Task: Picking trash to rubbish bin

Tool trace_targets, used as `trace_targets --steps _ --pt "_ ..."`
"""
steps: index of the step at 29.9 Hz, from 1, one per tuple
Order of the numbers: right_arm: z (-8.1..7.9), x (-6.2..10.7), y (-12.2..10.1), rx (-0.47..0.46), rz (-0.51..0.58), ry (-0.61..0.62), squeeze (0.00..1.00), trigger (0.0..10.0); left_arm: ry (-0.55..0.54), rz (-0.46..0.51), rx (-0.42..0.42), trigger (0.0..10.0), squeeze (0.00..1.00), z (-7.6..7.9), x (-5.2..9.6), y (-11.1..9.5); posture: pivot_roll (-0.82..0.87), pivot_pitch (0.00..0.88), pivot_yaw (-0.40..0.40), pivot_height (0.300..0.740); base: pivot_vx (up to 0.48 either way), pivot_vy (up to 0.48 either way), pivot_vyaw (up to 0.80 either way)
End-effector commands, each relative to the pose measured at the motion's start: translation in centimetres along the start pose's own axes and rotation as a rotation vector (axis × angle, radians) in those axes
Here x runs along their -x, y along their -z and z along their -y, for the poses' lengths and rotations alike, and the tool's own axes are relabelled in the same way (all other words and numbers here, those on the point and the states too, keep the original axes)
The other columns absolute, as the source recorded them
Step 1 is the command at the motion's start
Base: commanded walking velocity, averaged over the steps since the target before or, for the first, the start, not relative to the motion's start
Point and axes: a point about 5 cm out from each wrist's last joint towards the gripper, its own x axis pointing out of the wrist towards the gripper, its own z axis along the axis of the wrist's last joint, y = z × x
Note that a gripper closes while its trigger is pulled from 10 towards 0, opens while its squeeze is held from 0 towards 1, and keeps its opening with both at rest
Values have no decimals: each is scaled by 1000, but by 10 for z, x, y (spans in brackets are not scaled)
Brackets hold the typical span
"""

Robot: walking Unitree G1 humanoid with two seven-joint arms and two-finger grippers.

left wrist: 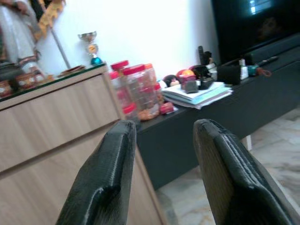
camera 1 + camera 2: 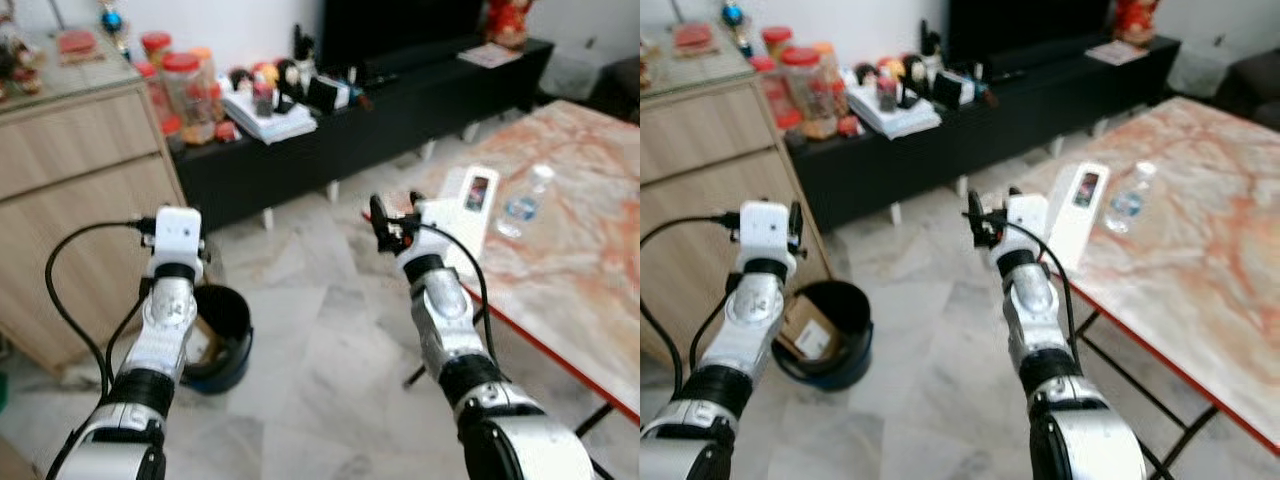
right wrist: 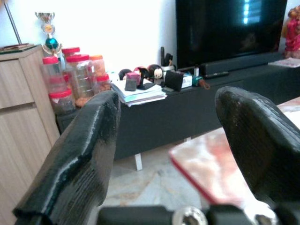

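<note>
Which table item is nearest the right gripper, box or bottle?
The white box: it lies right beside the right gripper; the plastic bottle stands farther along the table.

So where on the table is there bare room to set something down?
The table is bare across its right and far side, beyond the bottle and white box at its near left edge. The black TV bench is crowded.

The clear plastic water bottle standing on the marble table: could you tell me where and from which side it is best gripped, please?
Probably the clear plastic water bottle is best gripped around its labelled middle, from the side, fingers across its round body: it stands upright on the marble table, beyond the right gripper, which is open.
</note>
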Motion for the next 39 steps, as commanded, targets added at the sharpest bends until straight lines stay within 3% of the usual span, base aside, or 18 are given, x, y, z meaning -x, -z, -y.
trace_targets --steps 1,29,39 --pt "7 5 4 5 -11 21 0 10000 21 10 12 10000 0 9 -1 -3 -39 0 -7 740 0 0 -788" --pt "1 7 7 5 -18 -1 0 10000 20 41 38 10000 0 10 -2 -8 -49 0 -10 740 0 0 -788" --pt "-3 8 8 0 -20 -33 0 10000 8 51 40 10000 0 9 0 -9 -47 0 -16 740 0 0 0"
